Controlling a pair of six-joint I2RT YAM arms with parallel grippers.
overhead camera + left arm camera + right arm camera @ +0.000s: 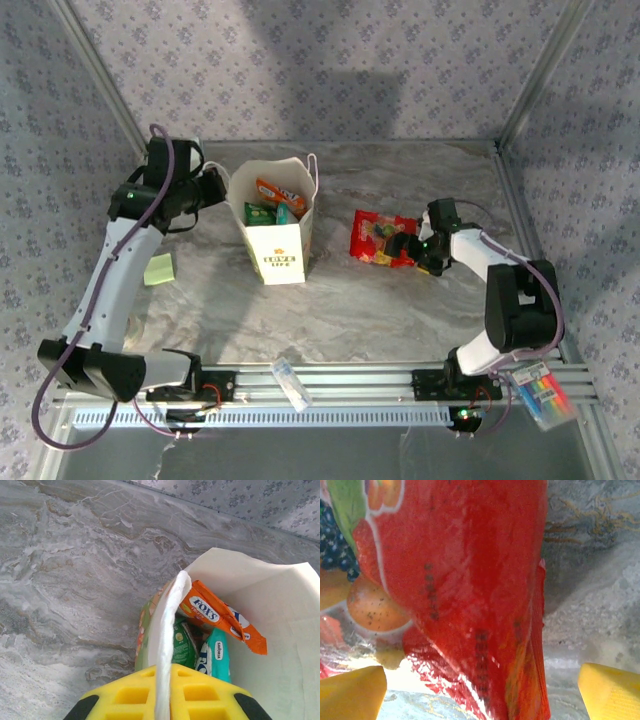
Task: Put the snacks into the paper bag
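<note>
This is a robotics lab cell set up for tabletop manipulation trials: a left arm [110, 265] and a right arm [515, 300] are bolted to a slotted aluminium rail [370, 380] along the near edge of a marble-patterned tabletop [400, 300]. Aluminium frame posts [100, 75] carry a flower-printed backdrop [350, 60] that closes off the back and both sides. Purple cabling [36, 412] loops loose beside the left arm's base.

Cream paper bag [281, 252] with green lettering, upright and open-mouthed on the marble worktop [345, 300], orange packet [279, 192] slanted inside above green packet [258, 212] and teal packet [286, 214], red fruit-print packet [378, 238] flat on the worktop, apart to its right
</note>
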